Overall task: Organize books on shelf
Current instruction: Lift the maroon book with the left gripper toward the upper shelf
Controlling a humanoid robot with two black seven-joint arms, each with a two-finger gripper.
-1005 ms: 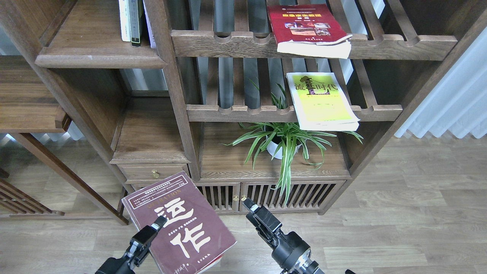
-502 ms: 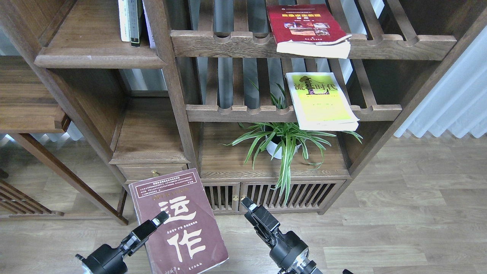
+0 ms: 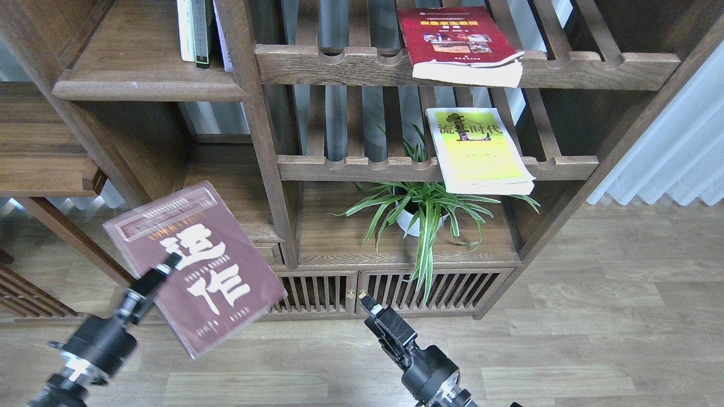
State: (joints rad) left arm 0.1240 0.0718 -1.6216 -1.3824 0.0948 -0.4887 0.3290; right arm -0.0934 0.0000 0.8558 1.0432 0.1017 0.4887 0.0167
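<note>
My left gripper (image 3: 167, 265) is shut on the dark maroon book (image 3: 195, 265) with big white characters and holds it tilted in the air, in front of the low left part of the bookcase. The red book (image 3: 458, 42) lies on the upper slatted rack. The yellow-green and white book (image 3: 478, 150) lies on the slatted rack below it. The solid dark-brown shelf (image 3: 141, 85) is at the upper left, with a few upright books at its right end. My right gripper (image 3: 373, 308) is low in the middle, empty; its fingers cannot be told apart.
A potted spider plant (image 3: 418, 212) stands on the low cabinet top under the racks. A small drawer unit (image 3: 237, 186) sits behind the maroon book. A white curtain (image 3: 673, 152) hangs at the right. Wooden floor lies in front.
My left arm has swung up and to the left, carrying the maroon book from low centre to in front of the drawer unit. The right arm has hardly moved.
</note>
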